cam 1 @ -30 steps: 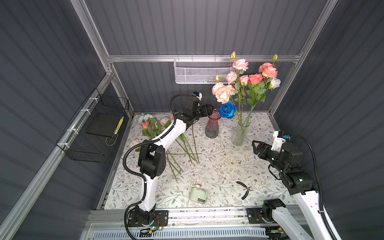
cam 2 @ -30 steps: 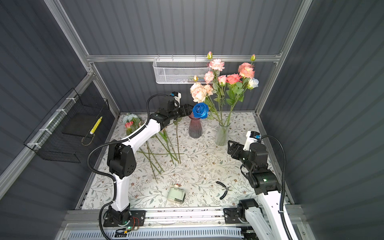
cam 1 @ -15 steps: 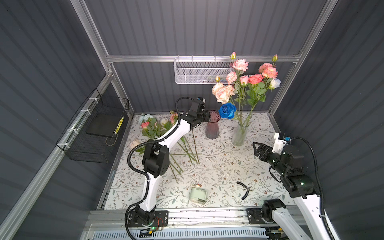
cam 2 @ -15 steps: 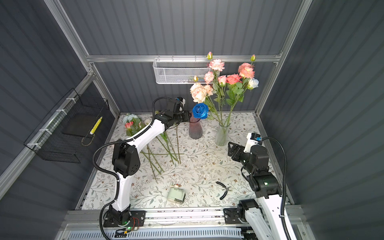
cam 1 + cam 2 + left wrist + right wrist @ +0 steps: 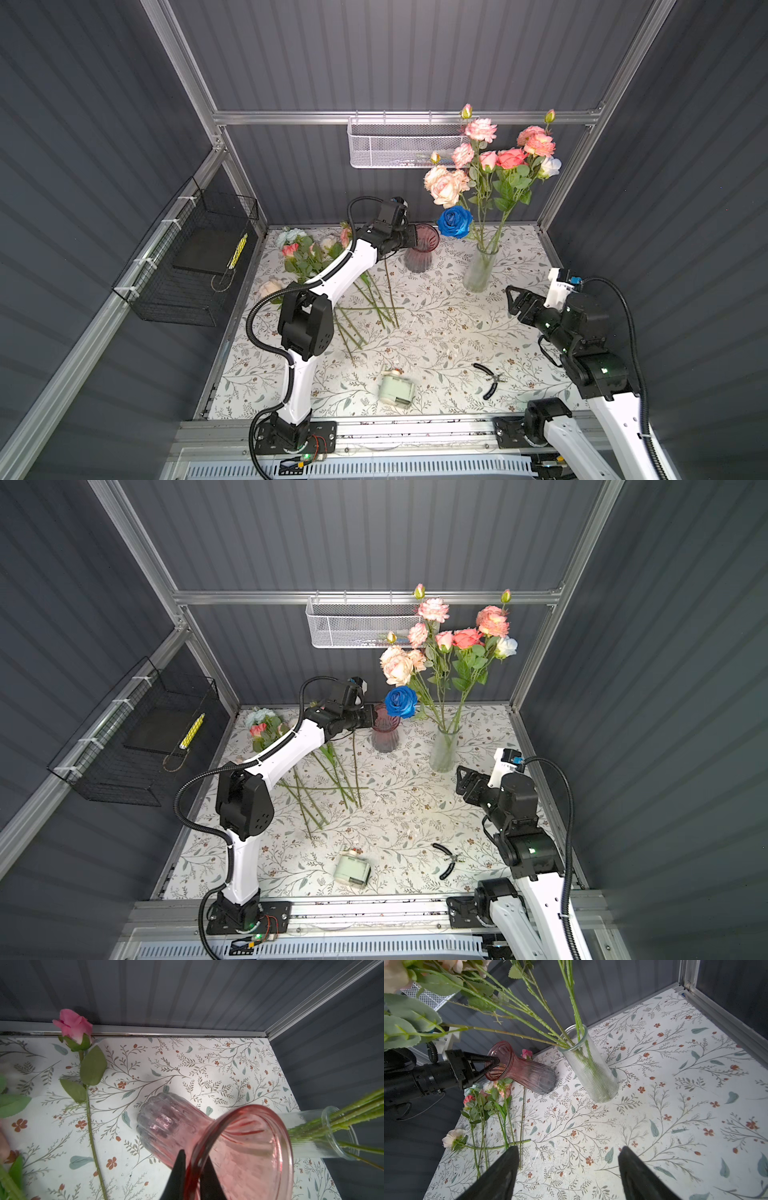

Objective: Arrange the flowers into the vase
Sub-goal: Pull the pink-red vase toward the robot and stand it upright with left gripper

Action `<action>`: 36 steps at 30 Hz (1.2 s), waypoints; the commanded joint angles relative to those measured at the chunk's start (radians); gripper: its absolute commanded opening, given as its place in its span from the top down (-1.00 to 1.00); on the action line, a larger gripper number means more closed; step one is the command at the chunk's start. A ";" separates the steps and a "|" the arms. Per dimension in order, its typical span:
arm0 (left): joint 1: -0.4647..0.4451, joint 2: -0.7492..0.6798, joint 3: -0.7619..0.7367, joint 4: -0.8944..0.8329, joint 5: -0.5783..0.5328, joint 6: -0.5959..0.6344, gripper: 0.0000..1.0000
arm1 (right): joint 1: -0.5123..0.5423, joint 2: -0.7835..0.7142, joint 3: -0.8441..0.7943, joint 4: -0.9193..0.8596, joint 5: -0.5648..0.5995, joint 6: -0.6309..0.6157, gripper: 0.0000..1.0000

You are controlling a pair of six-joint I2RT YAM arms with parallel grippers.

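Pliers (image 5: 493, 376), mesh basket (image 5: 399, 145), wire basket (image 5: 166, 299)

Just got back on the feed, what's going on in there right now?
The left gripper is shut on the rim of the empty pink vase at the back of the table. The right gripper hangs open above the table near the clear vase, holding nothing. The clear vase already holds a tall bunch of flowers, apparently including the blue rose. More loose flowers lie on the table's left side, not yet arranged.
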State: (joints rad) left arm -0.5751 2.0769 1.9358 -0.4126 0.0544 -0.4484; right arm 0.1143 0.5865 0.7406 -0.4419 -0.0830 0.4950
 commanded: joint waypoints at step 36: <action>-0.005 -0.846 -0.682 -0.541 0.036 -0.027 1.00 | 0.004 -0.010 0.033 0.001 -0.007 -0.022 -0.56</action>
State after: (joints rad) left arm -0.5800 1.2480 1.2423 -0.9146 0.0372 -0.4561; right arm 0.1143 0.5732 0.7460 -0.4419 -0.0803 0.4862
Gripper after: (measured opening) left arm 0.106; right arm 0.779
